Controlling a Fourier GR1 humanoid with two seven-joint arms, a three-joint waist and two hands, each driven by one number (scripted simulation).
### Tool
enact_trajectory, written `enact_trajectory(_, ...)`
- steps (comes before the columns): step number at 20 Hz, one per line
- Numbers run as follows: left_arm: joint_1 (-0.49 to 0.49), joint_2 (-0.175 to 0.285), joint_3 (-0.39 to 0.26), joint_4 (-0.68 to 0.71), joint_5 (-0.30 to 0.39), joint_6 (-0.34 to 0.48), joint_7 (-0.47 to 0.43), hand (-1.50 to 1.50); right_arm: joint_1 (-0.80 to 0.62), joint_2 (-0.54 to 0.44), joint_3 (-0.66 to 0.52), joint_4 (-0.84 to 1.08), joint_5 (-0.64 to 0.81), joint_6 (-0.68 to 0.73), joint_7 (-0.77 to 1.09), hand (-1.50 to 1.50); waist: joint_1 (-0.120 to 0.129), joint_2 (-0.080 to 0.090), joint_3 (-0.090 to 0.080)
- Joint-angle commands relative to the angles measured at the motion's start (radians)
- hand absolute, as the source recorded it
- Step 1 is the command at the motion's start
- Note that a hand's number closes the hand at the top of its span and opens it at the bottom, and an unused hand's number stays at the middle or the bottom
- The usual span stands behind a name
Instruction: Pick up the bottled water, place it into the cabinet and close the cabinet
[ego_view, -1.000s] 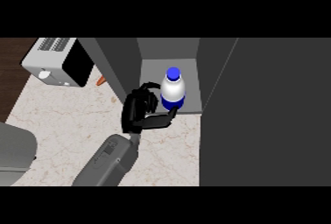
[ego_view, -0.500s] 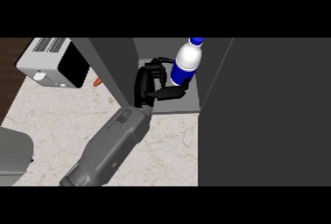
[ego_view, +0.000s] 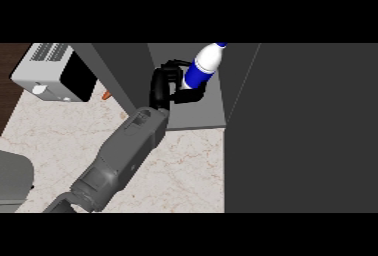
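the robot hand (ego_view: 160, 86) curls round the bottled water (ego_view: 202, 66) (blue label, top tilted toward 1 o'clock) inside the open cabinet (ego_view: 193, 116). at 10 o'clock, a white toaster (ego_view: 53, 72) stands on the worktop (ego_view: 184, 170).

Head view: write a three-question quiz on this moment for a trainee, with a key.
1. True or false: the left hand is curled round the bottled water.
2. Where is the white toaster?
A) inside the cabinet
B) left of the cabinet
C) in the hand
3. Fill in: the bottle is not upright but ___, its top towards the view's upper right.

Key: 1 true; 2 B; 3 tilted.
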Motion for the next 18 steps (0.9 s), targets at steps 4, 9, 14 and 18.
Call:
enact_trajectory(4,-0.076,0.013,0.097,0.197,0.015,0.037,-0.042,1.5,0.011,-0.013,-0.02,-0.033,-0.102,0.034,0.006,-1.5,-0.013,0.008,-0.001)
enact_trajectory(9,-0.15,0.024,0.145,0.255,0.029,0.045,-0.071,1.5,-0.015,-0.003,-0.01,-0.05,-0.096,0.027,0.016,-1.5,-0.027,0.015,-0.002)
enact_trajectory(14,-0.193,0.031,0.105,0.334,-0.035,0.123,-0.089,-1.5,-0.028,-0.028,-0.055,-0.003,-0.123,0.052,0.003,-1.5,-0.031,0.017,0.0)
enact_trajectory(18,-0.195,0.07,0.101,0.362,-0.052,0.106,-0.124,-1.5,-0.002,-0.017,-0.019,-0.051,-0.11,0.051,0.022,-1.5,-0.041,0.02,-0.002)
